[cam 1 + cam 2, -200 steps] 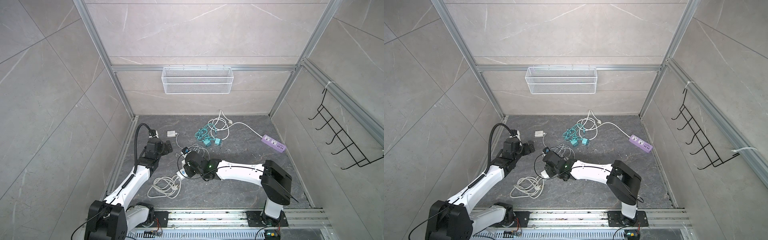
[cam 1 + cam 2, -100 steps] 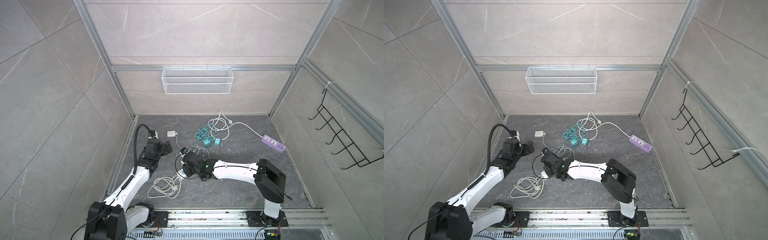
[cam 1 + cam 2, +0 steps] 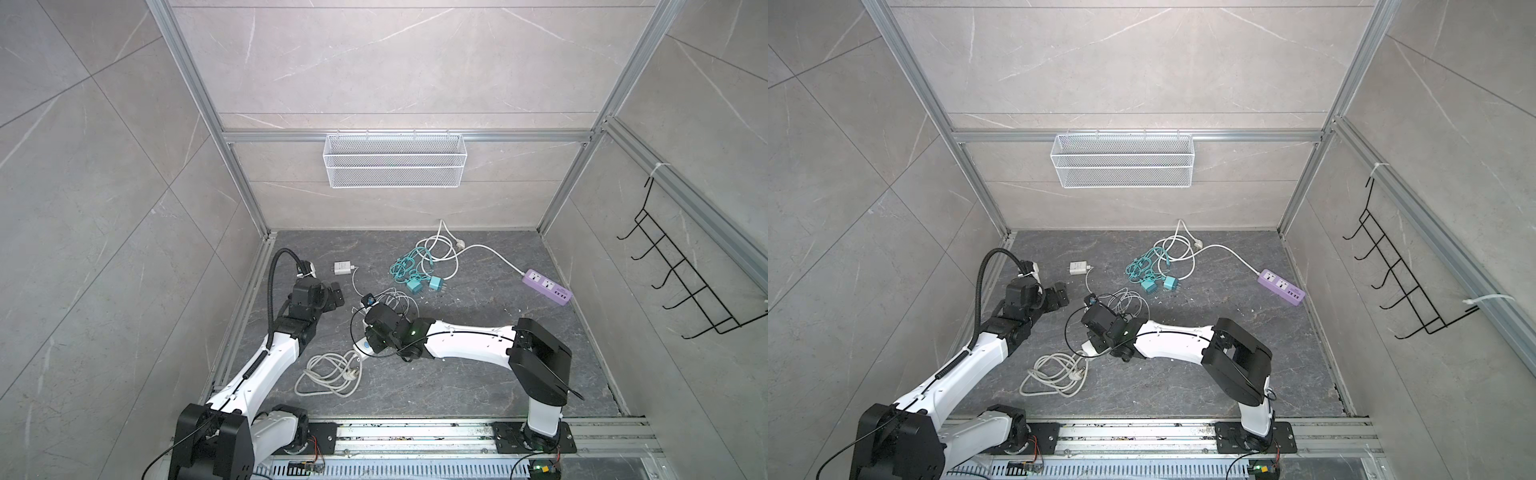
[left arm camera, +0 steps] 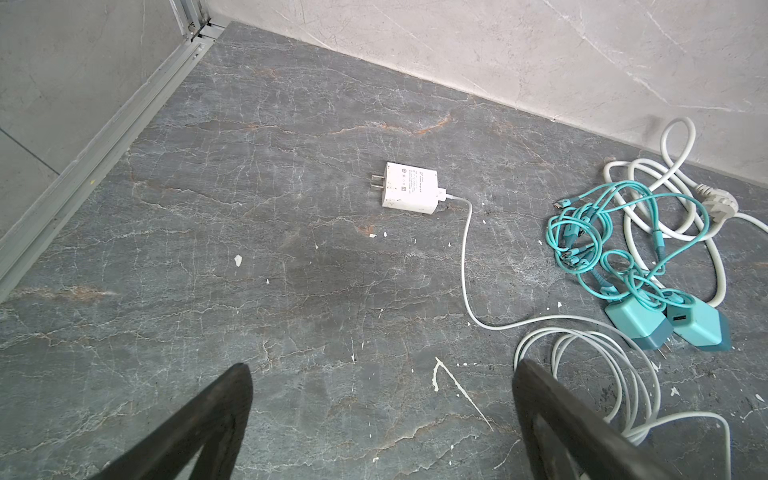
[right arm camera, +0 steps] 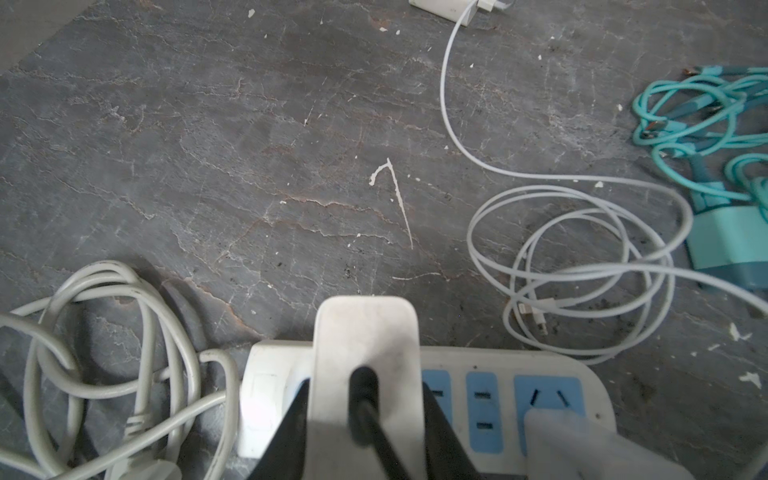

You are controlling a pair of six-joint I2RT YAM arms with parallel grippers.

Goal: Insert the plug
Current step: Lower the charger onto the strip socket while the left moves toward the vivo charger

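In the right wrist view my right gripper (image 5: 365, 386) is shut on a white plug (image 5: 365, 328) with a black cable coming out of its back. The plug stands over the switch end of a white power strip (image 5: 457, 359) with blue sockets. Its prongs are hidden, so I cannot tell how deep it sits. In both top views the right wrist (image 3: 384, 328) (image 3: 1100, 322) covers the plug, and only the strip's end (image 3: 360, 347) (image 3: 1087, 347) shows. My left gripper (image 4: 380, 368) (image 3: 332, 297) hangs open over bare floor, to the left of the strip.
A white charger (image 4: 409, 191) (image 3: 341, 267) with a thin white cable lies behind. Teal chargers (image 4: 665, 324) (image 3: 424, 284) and tangled cords sit at mid-back. A purple power strip (image 3: 546, 286) lies far right. The strip's coiled grey cord (image 3: 328, 372) lies front left. A blurred white block (image 5: 582, 444) sits on the strip's other end.
The right arm has shifted slightly to the left with the plug still held. The left arm has not moved.
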